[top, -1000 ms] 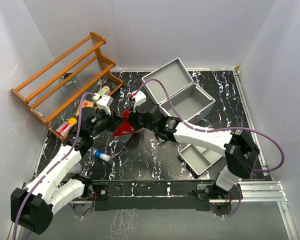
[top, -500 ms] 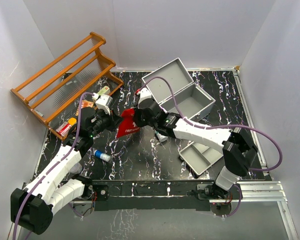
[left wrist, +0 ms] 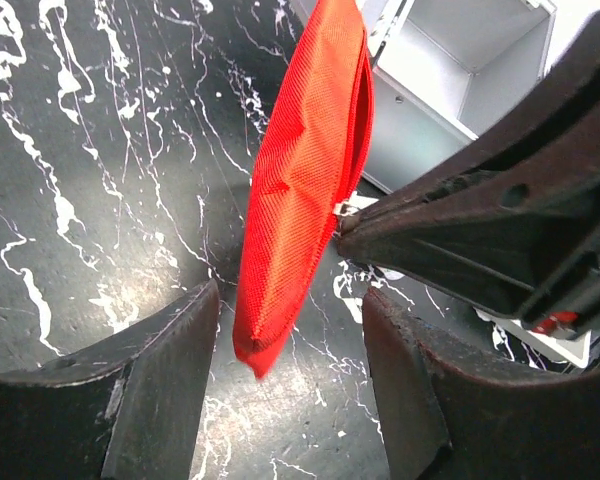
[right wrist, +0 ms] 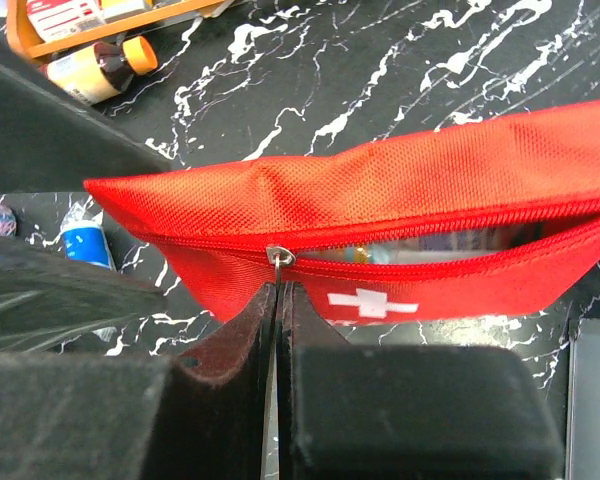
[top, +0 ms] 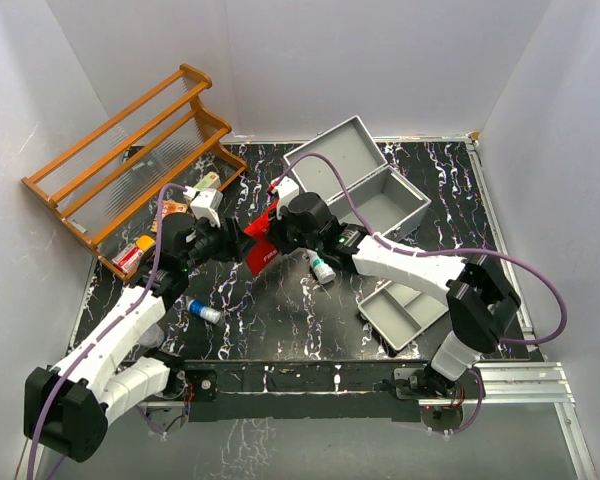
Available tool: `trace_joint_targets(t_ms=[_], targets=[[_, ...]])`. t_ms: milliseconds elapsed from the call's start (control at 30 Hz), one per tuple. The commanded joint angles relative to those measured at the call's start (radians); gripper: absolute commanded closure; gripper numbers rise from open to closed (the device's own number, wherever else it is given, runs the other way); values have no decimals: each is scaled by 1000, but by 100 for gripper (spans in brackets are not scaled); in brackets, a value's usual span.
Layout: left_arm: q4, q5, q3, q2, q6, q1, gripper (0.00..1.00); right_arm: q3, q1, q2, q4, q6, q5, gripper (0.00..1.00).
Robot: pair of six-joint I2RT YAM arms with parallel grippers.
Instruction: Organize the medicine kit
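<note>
A red first-aid pouch (top: 265, 240) with a white cross hangs above the black marbled table between both arms. My right gripper (top: 283, 232) is shut on the pouch's metal zip pull (right wrist: 278, 256), and the zip stands partly open with items showing inside. My left gripper (top: 238, 243) is open; its fingers (left wrist: 170, 370) stand either side of the pouch's lower corner (left wrist: 265, 340) without touching it. The medicine kit (top: 380, 200), a grey metal case with its lid swung back, sits open just right of the pouch.
An orange wooden rack (top: 130, 150) leans at the back left, with a brown orange-capped bottle (top: 135, 252) at its foot. A blue-capped tube (top: 204, 312) lies near the left arm, a small white bottle (top: 322, 268) under the right arm. A grey tray (top: 400, 315) sits front right.
My left gripper has opened and let go of the red pouch. The right gripper, still pinching the zip pull, has drawn the pouch a little right toward the case.
</note>
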Motion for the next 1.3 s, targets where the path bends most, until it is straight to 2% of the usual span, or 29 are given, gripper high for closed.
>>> trace_joint_targets(t_ms=[0, 133, 300, 333, 467, 600, 767, 933, 1133, 1267], targets=[[-5, 15, 32, 35, -47, 1, 42, -4, 1, -65, 114, -79, -66, 100], [-23, 19, 40, 65, -42, 2, 42, -19, 1, -66, 126, -78, -94, 100], [-34, 38, 56, 74, -35, 2, 60, -32, 1, -61, 131, -79, -93, 100], [-36, 33, 60, 72, -37, 2, 61, -34, 1, -60, 131, -78, -89, 100], [-14, 31, 57, 54, -41, 3, 48, -38, 1, -56, 131, -75, -85, 100], [33, 51, 46, 62, -57, 2, 48, -39, 1, -55, 135, -69, -94, 100], [50, 78, 52, 92, -59, 2, 68, -41, 1, -57, 139, -65, -96, 100], [35, 74, 62, 103, -33, 2, 99, -47, 1, -54, 137, -58, -54, 100], [2, 32, 67, 84, -1, 1, 100, -61, -12, -40, 97, 14, 164, 100], [-18, 2, 66, 77, 11, 2, 100, -87, -36, -53, 91, 62, 240, 100]])
